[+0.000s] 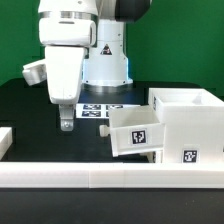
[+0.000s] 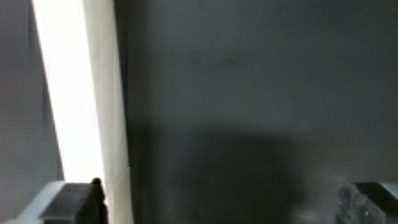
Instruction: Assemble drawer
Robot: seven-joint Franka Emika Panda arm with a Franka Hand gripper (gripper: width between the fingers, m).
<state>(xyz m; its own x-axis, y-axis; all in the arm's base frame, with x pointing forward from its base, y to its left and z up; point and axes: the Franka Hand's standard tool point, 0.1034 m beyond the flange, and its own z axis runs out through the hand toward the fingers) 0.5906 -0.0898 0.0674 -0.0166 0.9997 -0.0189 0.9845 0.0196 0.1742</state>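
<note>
- Where the exterior view comes closest, a long white rail (image 1: 110, 178) runs along the front edge of the black desk (image 1: 30, 110).
- Just behind it, on the exterior view's right, sits the white drawer box (image 1: 190, 125), with a smaller white drawer (image 1: 137, 132) tilted against its open front; both carry square marker tags.
- Further back, on the exterior view's left, the hand (image 1: 67, 124) hangs just above the desk, well apart from the drawer, pinching nothing. In the wrist view its fingertips (image 2: 75, 198) stand spread, with a white strip (image 2: 79, 90) and bare desk beneath.
- Behind the hand lies the marker board (image 1: 100, 109), before the robot's white base (image 1: 106, 60).
</note>
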